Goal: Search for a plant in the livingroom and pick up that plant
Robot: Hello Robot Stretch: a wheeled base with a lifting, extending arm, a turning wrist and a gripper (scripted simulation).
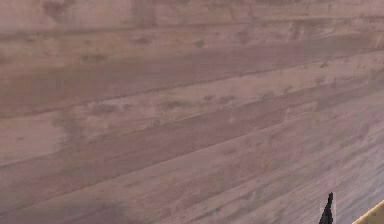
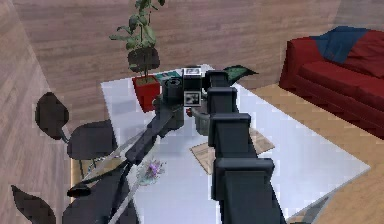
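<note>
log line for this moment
view: arm side | plant: red pot, on table | hand: near plant, hold unknown | sofa: red, at right

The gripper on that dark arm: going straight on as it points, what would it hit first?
Probably the wooden-plank wall ahead of the gripper, though depth is unclear here.
</note>
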